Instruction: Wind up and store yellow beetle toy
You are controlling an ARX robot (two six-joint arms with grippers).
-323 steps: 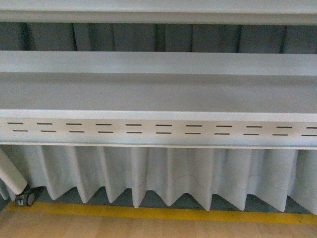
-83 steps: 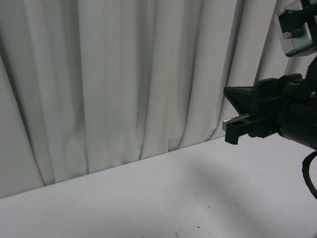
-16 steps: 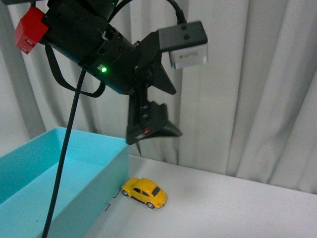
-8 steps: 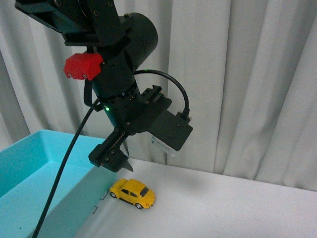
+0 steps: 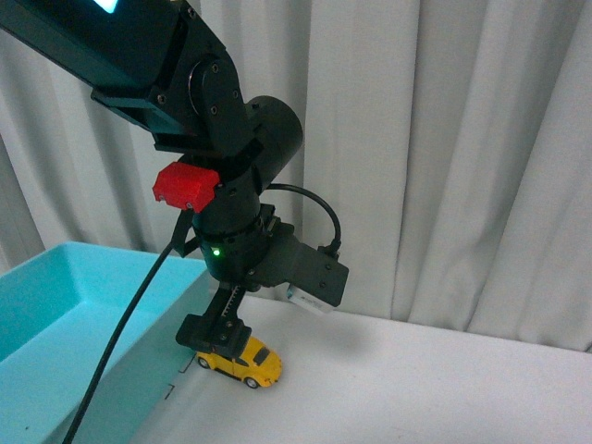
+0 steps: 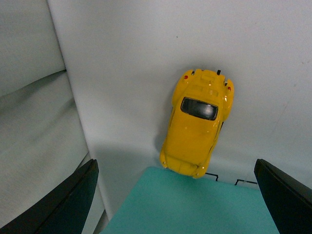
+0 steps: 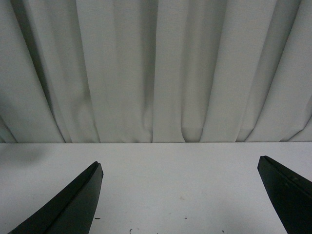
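The yellow beetle toy (image 5: 244, 363) stands on the white table (image 5: 425, 388), right beside the turquoise bin (image 5: 65, 277). My left gripper (image 5: 215, 333) hangs open just above the toy's bin-side end, pointing down. In the left wrist view the yellow beetle toy (image 6: 197, 124) lies lengthwise below the camera, one end at the bin's corner (image 6: 185, 207). My left gripper (image 6: 175, 163) is spread wide, with its dark fingers (image 6: 73, 200) far out on either side and not touching the toy. My right gripper (image 7: 179, 162) is open over bare table, holding nothing.
A pale pleated curtain (image 5: 462, 157) hangs close behind the table. The left arm's black cable (image 5: 129, 324) trails down across the bin. Black corner marks (image 6: 229, 180) are drawn on the table beside the toy.
My left arm has come down over the last second. Its open gripper moved from well above the toy to just over it. The toy has stayed beside the bin.
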